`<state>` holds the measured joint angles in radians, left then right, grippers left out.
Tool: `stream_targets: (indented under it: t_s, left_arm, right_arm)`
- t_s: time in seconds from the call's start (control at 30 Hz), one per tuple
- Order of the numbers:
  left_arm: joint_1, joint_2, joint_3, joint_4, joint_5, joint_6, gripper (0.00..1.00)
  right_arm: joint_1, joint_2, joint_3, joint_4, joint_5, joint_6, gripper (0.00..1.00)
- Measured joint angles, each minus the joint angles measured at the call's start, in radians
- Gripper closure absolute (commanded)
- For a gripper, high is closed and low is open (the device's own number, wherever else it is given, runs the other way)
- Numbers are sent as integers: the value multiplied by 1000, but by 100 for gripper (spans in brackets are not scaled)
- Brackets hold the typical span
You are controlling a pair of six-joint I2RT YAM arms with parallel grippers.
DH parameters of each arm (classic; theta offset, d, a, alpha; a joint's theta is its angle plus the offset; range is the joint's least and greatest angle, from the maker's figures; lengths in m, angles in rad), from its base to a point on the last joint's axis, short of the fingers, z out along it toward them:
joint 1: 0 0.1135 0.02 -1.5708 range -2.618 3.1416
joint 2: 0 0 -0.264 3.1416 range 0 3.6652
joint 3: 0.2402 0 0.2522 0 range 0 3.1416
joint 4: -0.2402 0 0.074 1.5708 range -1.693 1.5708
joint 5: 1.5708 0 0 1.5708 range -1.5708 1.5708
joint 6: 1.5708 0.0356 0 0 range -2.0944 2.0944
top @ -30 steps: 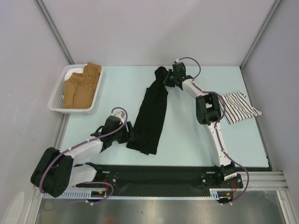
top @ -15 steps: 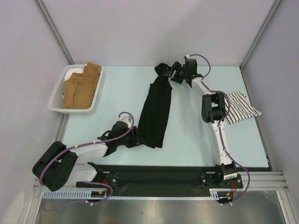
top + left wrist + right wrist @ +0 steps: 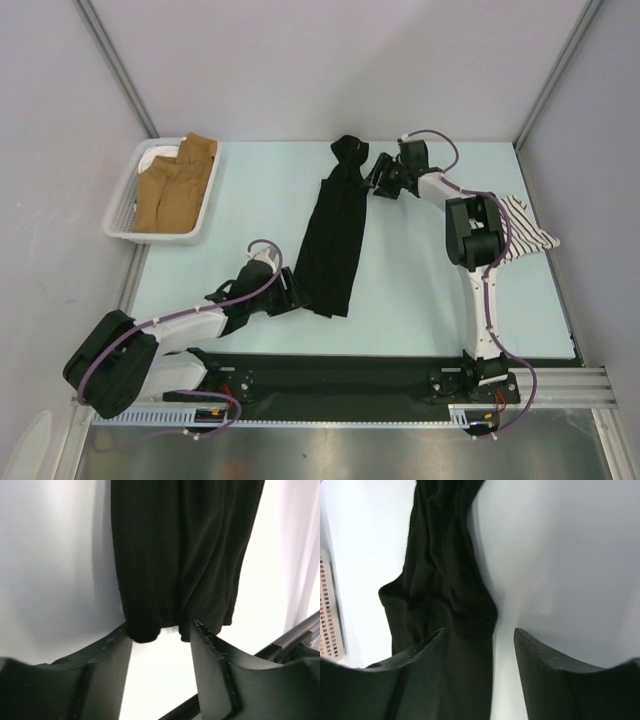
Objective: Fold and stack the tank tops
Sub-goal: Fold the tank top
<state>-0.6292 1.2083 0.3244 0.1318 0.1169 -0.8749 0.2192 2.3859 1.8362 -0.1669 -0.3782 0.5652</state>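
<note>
Long black tank top (image 3: 335, 235), left gripper (image 3: 161, 630) apart at hem, right gripper (image 3: 479, 631) apart, perhaps touching

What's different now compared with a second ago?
The right hand let go of the black tank top at its far end and drew back to the right, now open. The top, slanted before, lies as a straighter, narrower strip. The left hand, open at the near hem, shifted only slightly. The striped tank top and the basket of brown clothes stayed put.
</note>
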Motion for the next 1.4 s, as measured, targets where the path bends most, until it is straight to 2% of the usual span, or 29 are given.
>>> stream_targets:
  t_s: [0.1,0.13,0.17,0.23,0.27,0.33,0.5,0.6,0.63,0.73,0.8,0.9,1.07,1.1,1.13,1.2,1.23,1.4]
  left_arm:
    - [5,-17,13,-18,-11,3,26]
    - [9,-22,16,-27,-13,4,25]
    - [14,-27,16,-34,-13,4,25]
    - [39,-43,16,-54,-8,13,25]
    - [60,-50,16,-66,0,20,25]
    - [101,-61,15,-82,8,31,26]
    - [172,-64,16,-101,28,69,30]
    - [176,-34,27,-89,43,87,31]
    - [176,-16,33,-77,53,90,31]
    - [178,29,47,-30,80,90,33]
    - [178,50,48,-1,97,90,39]
    - [178,68,48,15,105,97,49]
    - [178,96,52,24,105,102,60]
    - [178,103,55,25,105,105,69]
    - [178,111,58,29,105,106,73]
    - [178,133,58,41,105,109,95]
    - [177,143,58,48,106,109,100]
    - [161,175,52,118,123,111,100]
  right_arm:
    - [7,0,-9,11,-1,3,57]
    - [9,3,-9,9,-2,5,61]
    - [9,9,-9,11,-5,10,70]
    - [9,23,-4,16,-15,19,78]
    - [8,33,5,16,-24,27,88]
    - [6,52,26,19,-33,37,100]
    - [-16,112,113,13,-71,57,100]
    - [-28,150,179,-5,-94,66,62]
    - [-29,162,206,-11,-105,65,56]
    - [-33,165,222,-8,-113,58,50]
    - [-33,145,182,24,-120,60,47]
    - [-33,51,24,68,-120,59,47]
    - [-27,-181,-350,127,-108,58,50]
    - [-23,-237,-433,134,-103,63,50]
    - [-18,-290,-514,144,-97,67,51]
    - [0,-404,-698,201,-97,84,52]
    - [14,-458,-777,217,-97,95,53]
    - [103,-634,-1035,303,-99,123,53]
